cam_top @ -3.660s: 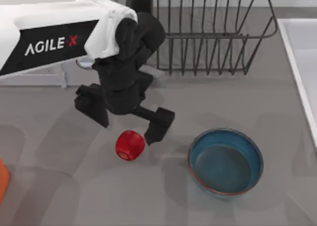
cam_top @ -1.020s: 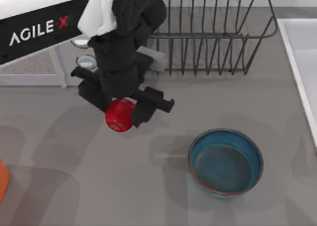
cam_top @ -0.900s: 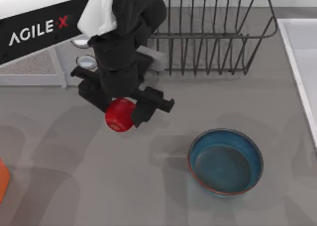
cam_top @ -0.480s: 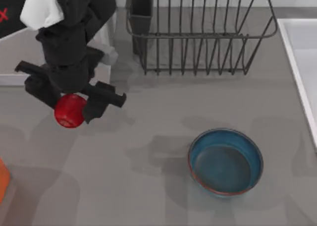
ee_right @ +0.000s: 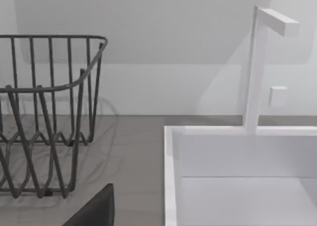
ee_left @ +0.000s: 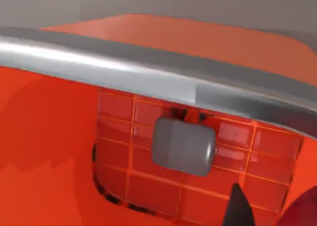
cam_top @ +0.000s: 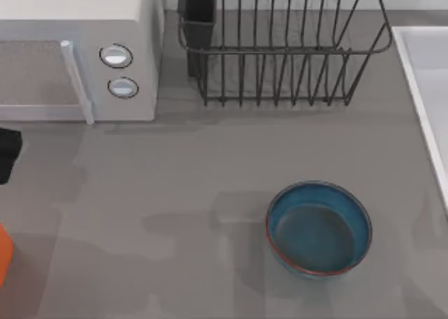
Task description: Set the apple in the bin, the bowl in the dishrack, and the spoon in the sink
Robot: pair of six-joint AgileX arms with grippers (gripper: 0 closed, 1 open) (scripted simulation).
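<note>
The blue bowl [cam_top: 318, 228] with its reddish rim sits upright on the grey counter, right of centre. A black part of my left gripper [cam_top: 7, 154] shows at the far left edge, just above the orange bin [cam_top: 3, 252]. In the left wrist view the gripper looks down into the bin [ee_left: 59, 137], with one dark fingertip [ee_left: 238, 208] next to the dark red edge of the apple [ee_left: 303, 213]. The dishrack [cam_top: 280, 46] stands at the back. The sink [cam_top: 427, 74] lies along the right edge. The spoon is out of view. My right gripper [ee_right: 94, 211] is parked near the sink [ee_right: 237, 161].
A white microwave [cam_top: 77, 53] with two round knobs stands at the back left. A dark cutlery cup [cam_top: 199, 8] sits at the dishrack's left corner. A grey rounded object [ee_left: 183, 146] lies inside the bin below its metal rim [ee_left: 148, 77]. A white faucet [ee_right: 257, 62] rises behind the sink.
My left arm has carried the apple from the counter's middle leftward, almost out of the top view, to over the bin. The bowl has not moved.
</note>
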